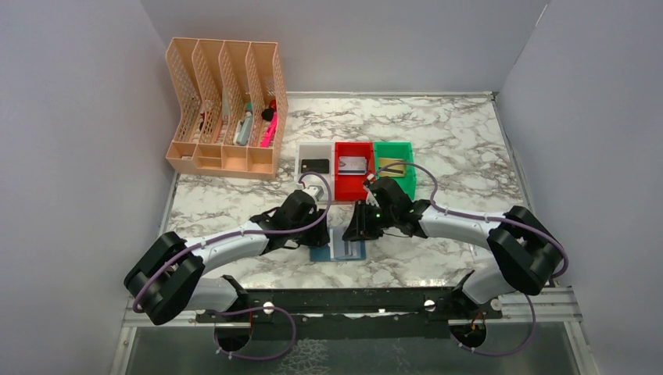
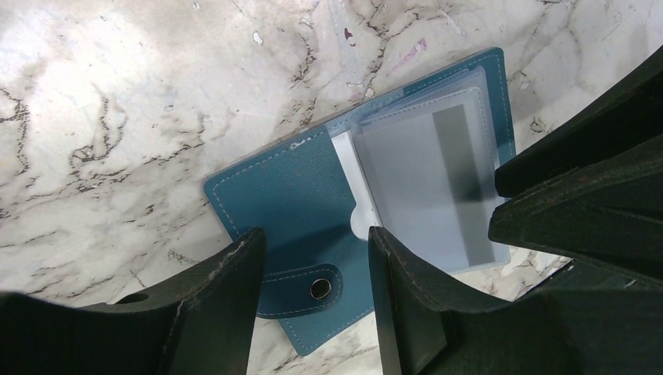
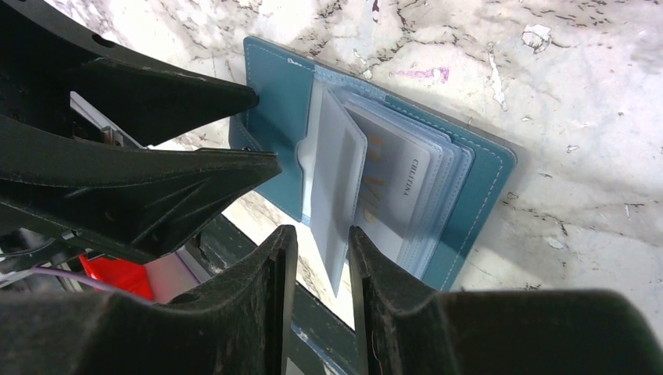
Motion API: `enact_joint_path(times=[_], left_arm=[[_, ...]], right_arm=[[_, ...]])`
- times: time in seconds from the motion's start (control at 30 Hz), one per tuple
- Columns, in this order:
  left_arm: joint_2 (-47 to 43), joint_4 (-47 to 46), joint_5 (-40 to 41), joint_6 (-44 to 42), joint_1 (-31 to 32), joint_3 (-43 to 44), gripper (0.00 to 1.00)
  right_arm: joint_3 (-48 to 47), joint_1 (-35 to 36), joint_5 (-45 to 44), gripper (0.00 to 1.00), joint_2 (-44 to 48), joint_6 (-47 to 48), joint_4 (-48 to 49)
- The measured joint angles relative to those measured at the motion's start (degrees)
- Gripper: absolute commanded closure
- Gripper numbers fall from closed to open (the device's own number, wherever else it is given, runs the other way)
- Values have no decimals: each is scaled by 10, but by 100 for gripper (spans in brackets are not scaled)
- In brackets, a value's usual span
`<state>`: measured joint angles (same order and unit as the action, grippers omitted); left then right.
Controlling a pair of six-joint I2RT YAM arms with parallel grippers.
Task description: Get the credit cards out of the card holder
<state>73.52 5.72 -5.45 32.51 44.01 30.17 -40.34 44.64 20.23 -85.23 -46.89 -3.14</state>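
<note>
The blue card holder [image 1: 341,251] lies open on the marble table near the front edge, between my two grippers. In the left wrist view its left cover [image 2: 289,205] with the snap strap lies under my open left gripper [image 2: 313,254]. Clear pockets [image 2: 426,183] holding a grey card fan up on its right half. In the right wrist view my right gripper [image 3: 322,248] is narrowly open around the edge of one raised clear pocket leaf [image 3: 338,183], with a gap showing. A pale card [image 3: 403,187] with gold marks sits in the pockets behind it.
White [image 1: 314,166], red [image 1: 353,166] and green [image 1: 392,162] bins stand just beyond the grippers, holding a black, a grey and a gold card. A peach mesh file rack [image 1: 227,109] stands at the back left. The table's front edge and black rail [image 3: 258,250] lie close to the wallet.
</note>
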Motion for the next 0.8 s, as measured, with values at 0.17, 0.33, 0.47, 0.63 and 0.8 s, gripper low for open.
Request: enact_joint_path(times=[0.17,0.33,0.47,0.63,0.8], left_arm=[[-4,-4,0,0,0,-4,46],[-5,-7,0,1,0,-6,46],[-5,-7,0,1,0,-6,46],[-5,-7,0,2,0,-7,46],[-5,-8,0,3,0,-7,46]], right_arm=[[0,0,0,65,1,0,1],[0,0,1,65,3,-8,6],[1,0,6,64,6,-16,15],[3,0,14,64,7,-22,27],[3,1,22,64,7,-26,37]])
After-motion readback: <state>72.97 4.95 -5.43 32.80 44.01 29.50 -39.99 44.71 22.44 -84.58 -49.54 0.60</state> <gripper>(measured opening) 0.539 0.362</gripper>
